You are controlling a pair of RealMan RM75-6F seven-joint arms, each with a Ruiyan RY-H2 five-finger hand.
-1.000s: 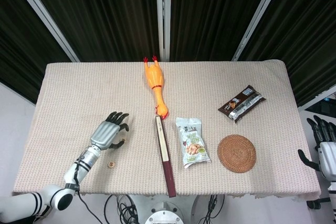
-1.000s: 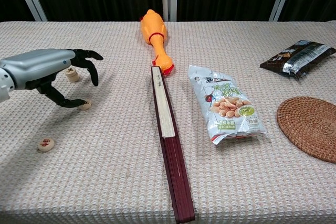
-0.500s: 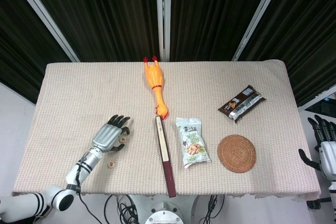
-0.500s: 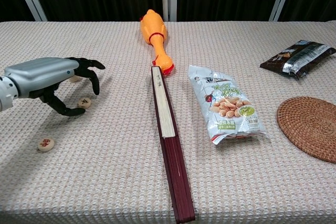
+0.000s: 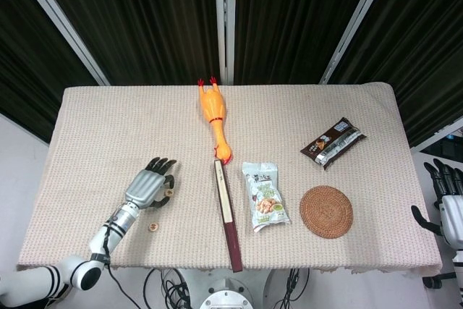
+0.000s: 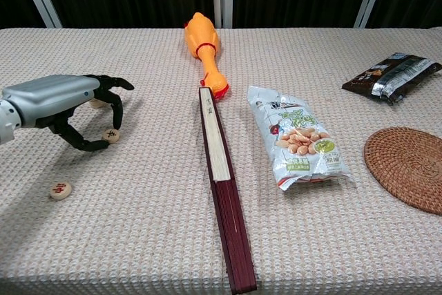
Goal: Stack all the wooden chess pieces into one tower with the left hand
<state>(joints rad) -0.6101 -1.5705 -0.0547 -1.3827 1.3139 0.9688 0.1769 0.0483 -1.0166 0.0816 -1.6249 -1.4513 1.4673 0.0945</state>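
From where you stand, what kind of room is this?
Probably a robot test lab, not a home: a cloth-covered table before dark curtains, holding unrelated props such as a rubber chicken and snack packet, with a mechanical left hand over small wooden chess pieces.

Left hand over table's left side — one chess piece between its fingertips, another just behind, a third nearer the front. Folded fan, snack bag, coaster to its right.

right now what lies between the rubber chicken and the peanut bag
Only bare tablecloth separates the rubber chicken from the peanut bag, clearest in the chest view.
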